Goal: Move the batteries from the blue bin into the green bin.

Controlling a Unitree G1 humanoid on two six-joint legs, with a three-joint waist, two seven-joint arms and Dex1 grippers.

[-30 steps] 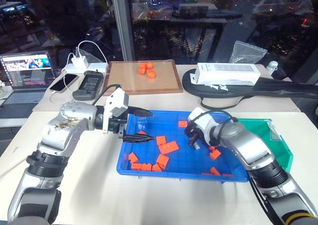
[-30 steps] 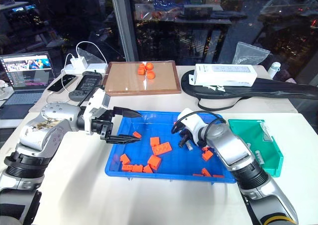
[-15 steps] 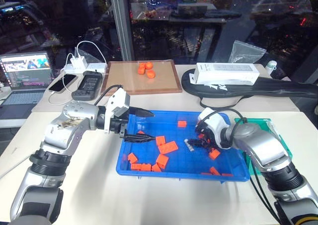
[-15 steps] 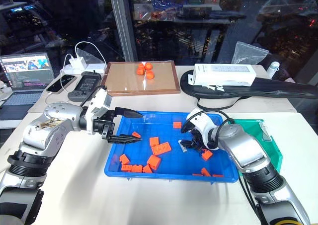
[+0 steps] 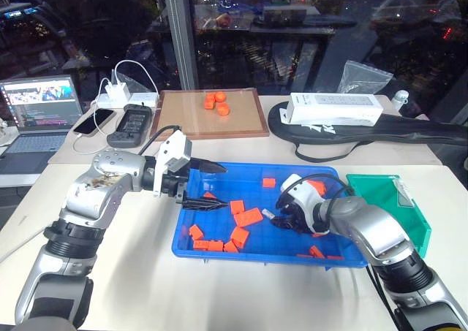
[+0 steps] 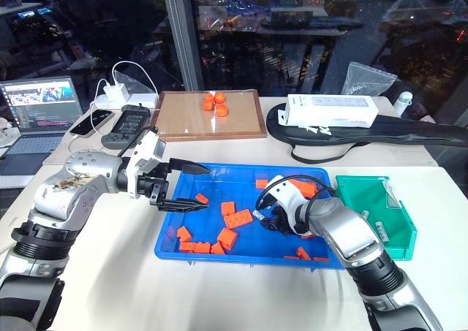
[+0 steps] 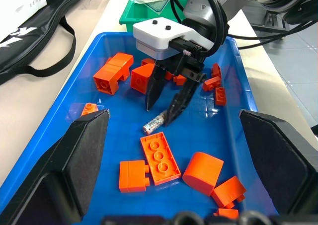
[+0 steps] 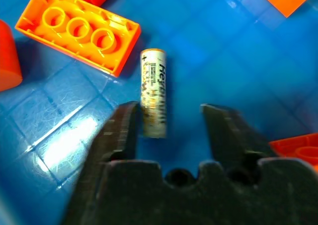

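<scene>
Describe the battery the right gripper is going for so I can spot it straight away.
Look inside the blue bin, below the right gripper. The battery lies flat beside a long three-stud orange block: the one slim silvery cylinder among orange blocks.

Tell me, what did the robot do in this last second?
The right gripper drew back toward the robot across the blue bin and came down over a battery lying on the bin floor; its fingers straddle it, not yet shut on it. The left gripper, the orange blocks and the green bin stayed put.
</scene>
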